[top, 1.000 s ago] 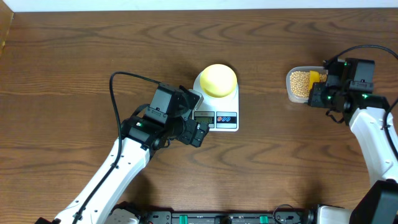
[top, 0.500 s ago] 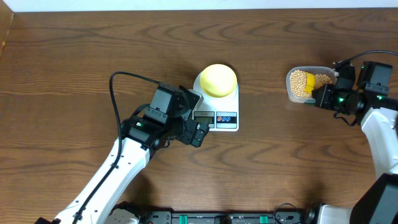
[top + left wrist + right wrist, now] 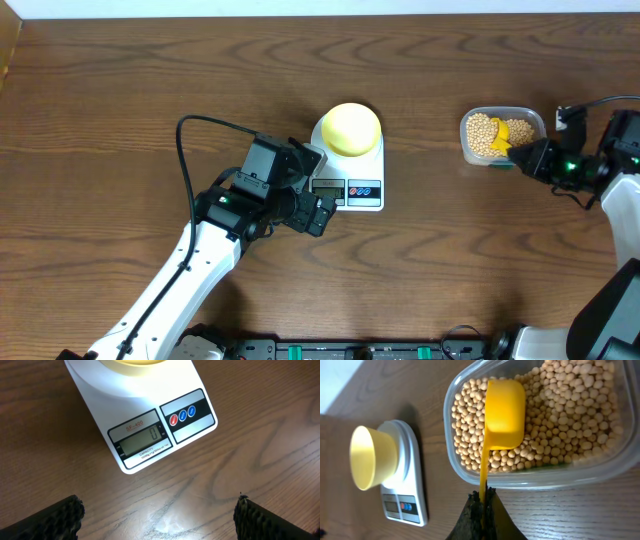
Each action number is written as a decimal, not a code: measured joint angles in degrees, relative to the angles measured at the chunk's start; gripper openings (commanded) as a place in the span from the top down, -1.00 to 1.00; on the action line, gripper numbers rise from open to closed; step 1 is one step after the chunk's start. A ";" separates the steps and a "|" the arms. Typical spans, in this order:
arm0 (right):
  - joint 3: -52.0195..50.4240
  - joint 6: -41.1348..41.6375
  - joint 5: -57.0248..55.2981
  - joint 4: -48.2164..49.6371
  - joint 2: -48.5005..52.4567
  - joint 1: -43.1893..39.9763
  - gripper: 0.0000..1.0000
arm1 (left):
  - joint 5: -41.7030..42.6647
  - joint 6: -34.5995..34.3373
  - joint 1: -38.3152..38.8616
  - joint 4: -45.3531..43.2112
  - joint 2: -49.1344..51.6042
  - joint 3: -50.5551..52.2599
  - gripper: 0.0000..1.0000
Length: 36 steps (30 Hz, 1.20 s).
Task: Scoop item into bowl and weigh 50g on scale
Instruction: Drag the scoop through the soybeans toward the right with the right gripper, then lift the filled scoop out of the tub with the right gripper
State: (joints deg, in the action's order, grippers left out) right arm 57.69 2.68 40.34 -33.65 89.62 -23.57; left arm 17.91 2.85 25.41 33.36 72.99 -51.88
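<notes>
Nearest the robot's base, the left gripper is being held low over the dark brown wooden table. Its two black ribbed fingers are being spread wide apart, with nothing between them. Just beyond the fingertips, the white digital kitchen scale, with its red and blue buttons, is being faced by the left wrist camera. A zero is being shown on its small grey display. At the scale's far end, the small round pale yellow bowl is being carried upright on the round platform.

Well apart to the right, the right gripper is being pressed shut on the thin handle of the yellow plastic measuring scoop. The scoop's cup is being rested on the small round tan-beige beans inside the clear rectangular plastic tub. Whether any beans are being carried in the cup cannot be told. The tub is being stood on the table to the right of the scale and apart from it, and every bean in view is being contained in it.
</notes>
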 measured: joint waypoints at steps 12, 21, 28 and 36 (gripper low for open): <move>0.00 5.25 2.86 -0.20 0.00 -2.99 0.98 | 0.00 0.00 0.00 0.00 0.00 0.00 -0.96; 0.00 11.67 5.99 0.74 0.00 -5.40 0.98 | 0.00 0.00 0.00 0.00 0.00 0.00 -0.96; 0.00 12.31 11.28 0.83 0.00 -9.44 0.98 | 0.00 0.00 0.00 0.02 0.00 0.00 -0.96; 0.00 12.57 17.79 0.02 0.00 -13.18 0.98 | 0.00 0.00 0.00 0.00 0.00 0.00 -0.96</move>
State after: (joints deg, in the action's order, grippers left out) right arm 57.69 15.25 58.13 -33.63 89.62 -36.75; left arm 17.91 2.85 25.41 33.36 72.99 -51.88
